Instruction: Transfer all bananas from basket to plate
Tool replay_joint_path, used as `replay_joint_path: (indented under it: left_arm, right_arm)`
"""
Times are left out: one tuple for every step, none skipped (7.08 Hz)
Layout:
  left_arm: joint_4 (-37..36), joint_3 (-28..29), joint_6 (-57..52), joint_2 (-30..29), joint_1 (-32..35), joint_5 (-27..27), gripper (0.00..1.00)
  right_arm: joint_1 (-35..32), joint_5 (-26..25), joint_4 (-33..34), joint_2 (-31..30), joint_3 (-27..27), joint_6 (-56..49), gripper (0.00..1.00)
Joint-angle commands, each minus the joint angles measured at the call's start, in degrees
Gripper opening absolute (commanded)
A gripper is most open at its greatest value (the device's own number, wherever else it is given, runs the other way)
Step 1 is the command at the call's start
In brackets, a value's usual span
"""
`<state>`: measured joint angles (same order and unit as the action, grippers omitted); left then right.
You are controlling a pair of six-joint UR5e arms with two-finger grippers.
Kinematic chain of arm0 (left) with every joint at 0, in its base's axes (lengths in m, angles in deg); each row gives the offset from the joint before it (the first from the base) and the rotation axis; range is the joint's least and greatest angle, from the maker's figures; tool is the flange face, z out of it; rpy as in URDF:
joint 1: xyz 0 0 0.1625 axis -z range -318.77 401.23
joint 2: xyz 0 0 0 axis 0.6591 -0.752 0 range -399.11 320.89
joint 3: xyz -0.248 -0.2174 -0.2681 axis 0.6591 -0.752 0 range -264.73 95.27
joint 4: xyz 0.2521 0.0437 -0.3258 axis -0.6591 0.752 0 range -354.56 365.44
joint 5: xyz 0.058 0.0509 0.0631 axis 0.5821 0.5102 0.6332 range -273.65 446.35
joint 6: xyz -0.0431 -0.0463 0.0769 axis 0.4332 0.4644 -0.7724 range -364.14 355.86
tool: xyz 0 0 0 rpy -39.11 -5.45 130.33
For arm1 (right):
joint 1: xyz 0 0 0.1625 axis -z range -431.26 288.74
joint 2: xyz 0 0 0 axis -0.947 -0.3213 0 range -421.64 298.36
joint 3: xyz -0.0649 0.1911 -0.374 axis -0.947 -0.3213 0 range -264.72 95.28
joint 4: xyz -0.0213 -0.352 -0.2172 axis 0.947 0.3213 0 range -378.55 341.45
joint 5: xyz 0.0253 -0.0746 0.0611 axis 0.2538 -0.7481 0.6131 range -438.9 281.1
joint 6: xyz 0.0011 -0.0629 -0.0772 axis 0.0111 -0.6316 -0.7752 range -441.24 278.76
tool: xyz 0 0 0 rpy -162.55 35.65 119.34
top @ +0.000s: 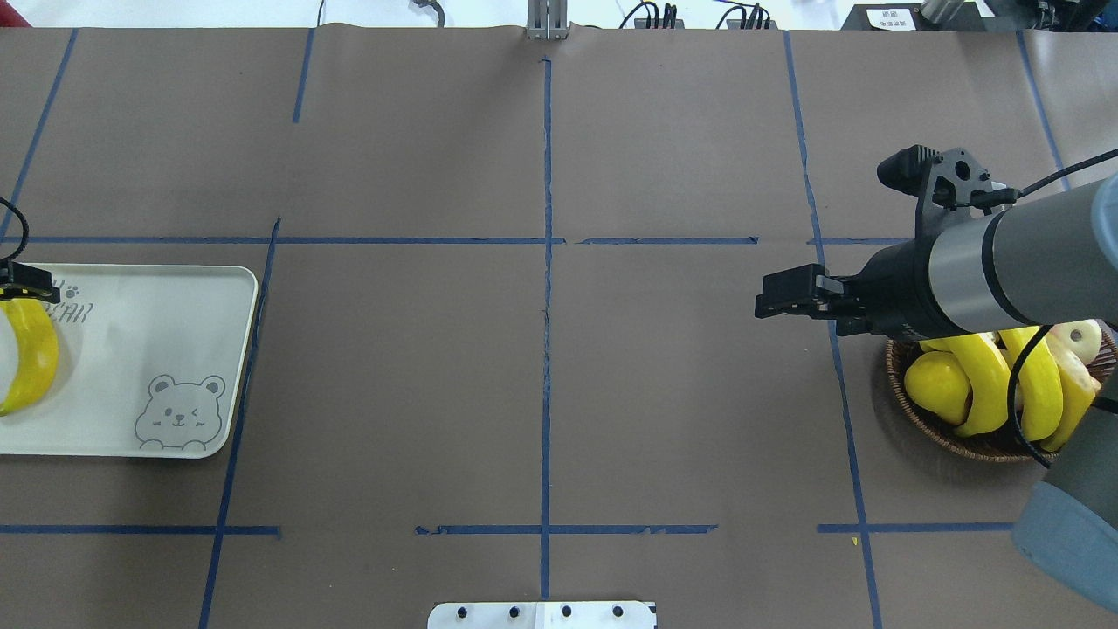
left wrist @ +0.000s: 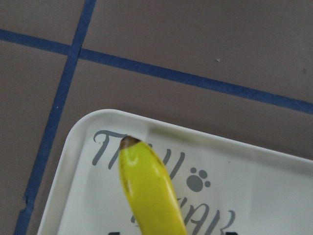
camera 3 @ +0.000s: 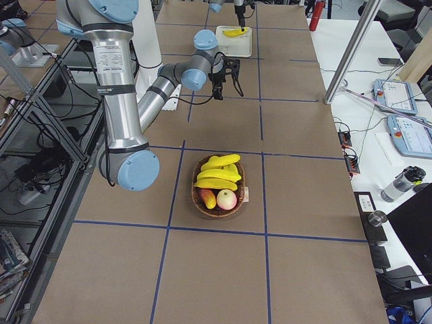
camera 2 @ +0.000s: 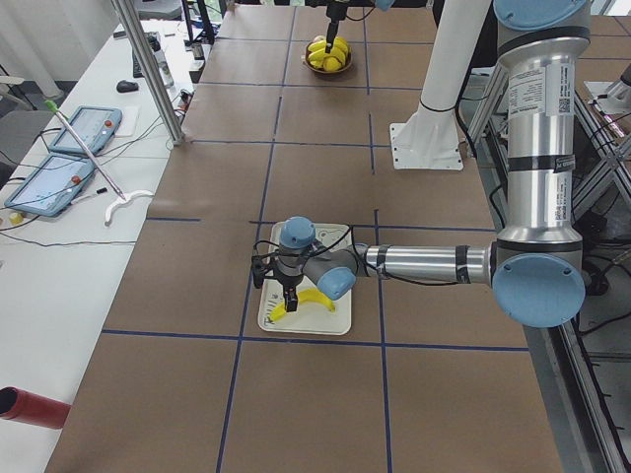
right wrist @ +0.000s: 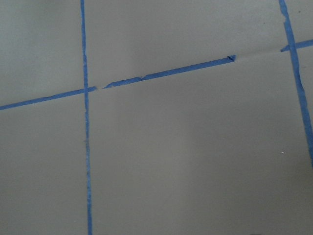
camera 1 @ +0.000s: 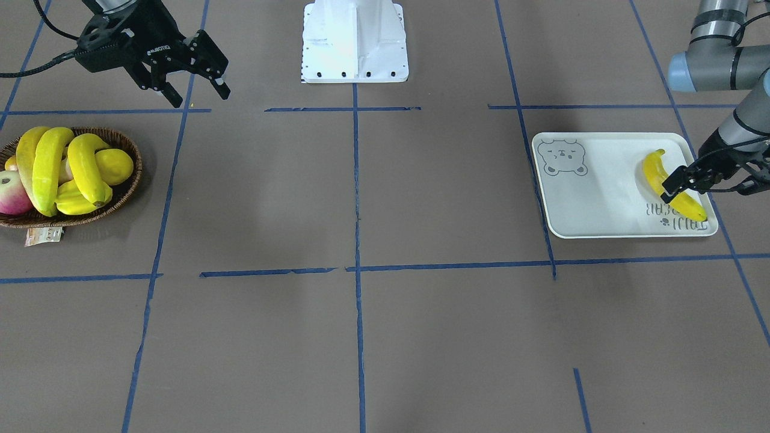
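Observation:
One banana (camera 1: 656,174) lies near the lettered end of the plate (camera 1: 601,204), seen too in the overhead view as the banana (top: 31,358) on the plate (top: 131,332). My left gripper (camera 1: 683,191) is low over it, fingers open on either side; the left wrist view shows the banana (left wrist: 151,191) resting on the tray. Three more bananas (camera 1: 87,168) are piled in the wicker basket (camera 1: 137,157) at the other end of the table. My right gripper (camera 1: 198,96) hangs open and empty above the table beside the basket, toward the robot's base.
A lemon (camera 1: 114,165), a starfruit (camera 1: 75,201) and a red-green apple (camera 1: 12,192) share the basket, with a paper tag (camera 1: 43,236) at its rim. The white robot base (camera 1: 355,42) stands at the table's middle edge. Blue tape lines cross the brown tabletop.

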<state>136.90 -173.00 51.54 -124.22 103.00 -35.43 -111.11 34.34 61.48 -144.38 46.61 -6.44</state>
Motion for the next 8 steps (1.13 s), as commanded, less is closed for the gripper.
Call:
replay_joint_path:
  left_arm:
    - [-0.15,-0.67,-0.31,-1.11,5.17,-7.36,0.99]
    - [-0.15,-1.8,-0.31,-1.29,7.64,-11.59,0.99]
    - [-1.19,-4.16,-0.22,-1.21,7.84,-12.07,0.99]
    - [-4.16,-6.8,-0.13,-1.29,7.75,-11.9,0.99]
    - [-4.45,-7.78,0.04,-1.21,7.75,-11.73,1.0]
    - [-4.45,-7.88,0.3,-1.29,7.75,-11.46,1.0]
    - [-4.54,-7.88,0.31,-1.21,7.67,-11.46,0.99]
    - [-4.46,-7.88,0.31,-1.03,7.67,-11.46,1.0]
  right_arm:
    - [-1.36,0.05,-0.14,-6.79,2.08,-8.3,1.0]
    - [-2.94,0.23,-1.62,-11.0,2.44,-13.05,1.0]
    - [-4.69,0.49,-8.42,-18.27,1.75,-17.71,1.0]
    - [-7.76,3.8,-16.32,-23.65,-1.05,-19.93,1.0]
    - [-10.4,7.23,-23.88,-25.44,-6.73,-20.04,1.0]
    - [-10.34,7.43,-30.66,-25.03,-13.4,-19.96,1.0]
    - [-10.16,7.44,-34.2,-24.76,-16.08,-19.7,1.0]
    - [-10.33,7.61,-34.24,-24.84,-15.76,-19.52,1.0]
